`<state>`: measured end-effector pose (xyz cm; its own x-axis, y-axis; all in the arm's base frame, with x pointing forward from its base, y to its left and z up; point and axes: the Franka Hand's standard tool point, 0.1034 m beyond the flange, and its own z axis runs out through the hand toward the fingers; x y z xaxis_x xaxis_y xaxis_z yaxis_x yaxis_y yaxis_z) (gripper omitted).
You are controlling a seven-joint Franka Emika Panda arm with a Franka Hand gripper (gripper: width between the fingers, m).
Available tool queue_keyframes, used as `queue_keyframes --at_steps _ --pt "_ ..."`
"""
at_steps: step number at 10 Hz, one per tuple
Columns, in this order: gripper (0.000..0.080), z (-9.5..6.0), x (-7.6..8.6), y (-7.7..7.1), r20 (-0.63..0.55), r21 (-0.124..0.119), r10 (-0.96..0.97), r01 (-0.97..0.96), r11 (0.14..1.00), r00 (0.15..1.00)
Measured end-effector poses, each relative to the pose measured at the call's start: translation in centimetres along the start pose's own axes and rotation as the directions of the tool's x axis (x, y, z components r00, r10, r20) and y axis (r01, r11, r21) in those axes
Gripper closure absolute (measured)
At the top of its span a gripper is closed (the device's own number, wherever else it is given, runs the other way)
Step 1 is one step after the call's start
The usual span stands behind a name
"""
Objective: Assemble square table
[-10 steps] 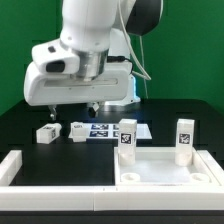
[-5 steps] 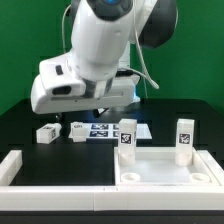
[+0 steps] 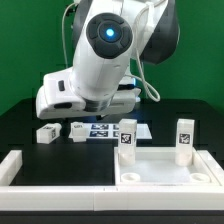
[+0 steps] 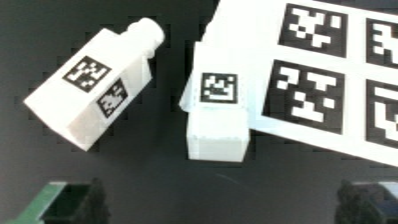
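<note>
The white square tabletop [image 3: 168, 165] lies at the front on the exterior view's right, with two white legs standing upright in its far corners [image 3: 127, 138] [image 3: 183, 140]. Two loose white block legs lie on the black table: one [image 3: 46, 133] toward the exterior view's left and one [image 3: 78, 130] beside the marker board [image 3: 105, 131]. In the wrist view both loose legs show, one tilted [image 4: 98, 85] and one [image 4: 217, 110] lying over the marker board's edge [image 4: 329, 70]. My gripper [image 4: 217, 200] hovers above them, open and empty, fingertips [image 4: 71, 198] wide apart.
Long white bars [image 3: 50, 178] form a low fence along the front and the exterior view's left. A green wall stands behind. The arm's body hangs over the table's middle.
The arm has swung and rotated toward the exterior view's right and lowered slightly. The parts on the table have not moved.
</note>
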<state>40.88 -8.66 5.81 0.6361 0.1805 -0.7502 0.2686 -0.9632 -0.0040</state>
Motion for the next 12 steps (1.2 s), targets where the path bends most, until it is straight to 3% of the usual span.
queue_keyframes --at_steps 2,4,5,7,8,10,12 --pt "0.015 0.6 -0.1 0.1 0.006 0.0 0.001 -0.001 1.0 1.0" --pt "0.015 4.4 -0.9 -0.6 0.055 0.022 0.032 -0.033 0.999 0.998" --pt "0.015 6.3 -1.4 -2.0 0.079 0.041 0.03 -0.033 0.999 0.996" --pt "0.015 6.3 -1.4 -1.9 0.088 0.048 0.043 -0.047 0.998 0.995" --pt "0.015 6.7 -1.3 -2.3 0.092 0.042 0.038 -0.042 0.998 0.995" --pt "0.015 7.0 -1.4 -1.5 0.086 0.015 0.031 -0.033 0.999 0.996" --pt "0.015 7.0 -1.1 -0.7 0.07 0.015 0.021 -0.022 1.0 0.997"
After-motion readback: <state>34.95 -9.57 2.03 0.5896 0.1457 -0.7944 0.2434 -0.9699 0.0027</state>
